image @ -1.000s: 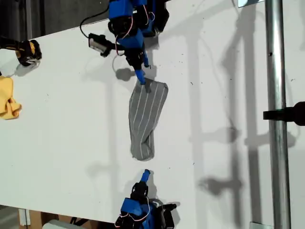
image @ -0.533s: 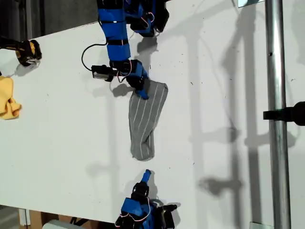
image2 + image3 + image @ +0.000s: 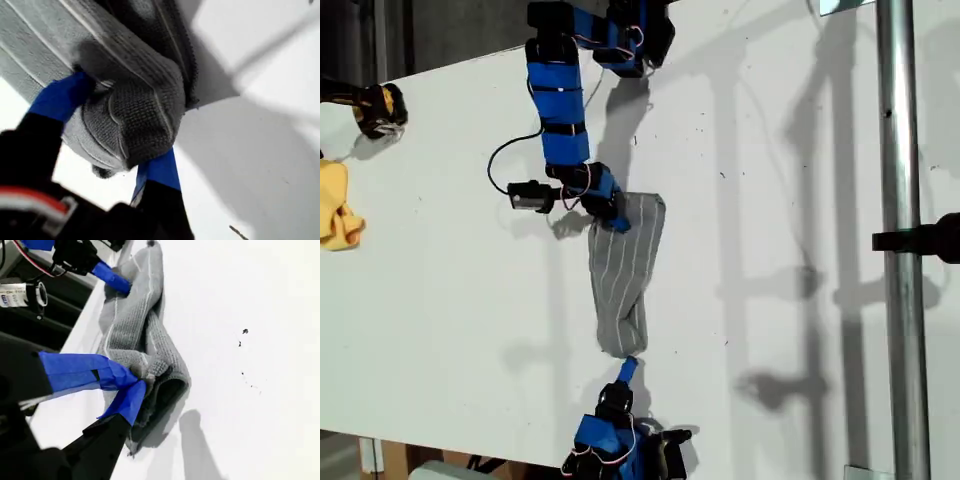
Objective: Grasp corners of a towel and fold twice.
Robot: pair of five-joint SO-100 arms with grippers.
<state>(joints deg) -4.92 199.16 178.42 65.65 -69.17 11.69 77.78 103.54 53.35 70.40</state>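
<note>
Exterior view footage shows the towel (image 3: 625, 270) lying as a narrow, bunched strip near the middle of the white table (image 3: 800, 200). It is stretched lengthwise between the two arms.

Its upper end in that view is between the closing jaws of my first gripper (image 3: 610, 215). In the first wrist view a thick wad of striped cloth is seen between the still-open blue jaws. Its lower end is met by my second gripper (image 3: 627, 367). In the second wrist view the jaw tips are seen closed on nothing, just touching the folded end.

The step in hand is judged to be the grasping of the ends, with no tidy fold laid yet. The cloth is rumpled rather than flat, so the next move probably calls for the upper end to be gripped and drawn away from my second gripper without the pinch being lost.

A white label is seen on the wrist camera (image 3: 525, 196), but its writing cannot be read. A yellow cloth (image 3: 338, 210) lies well apart at the exterior view's left edge.
</note>
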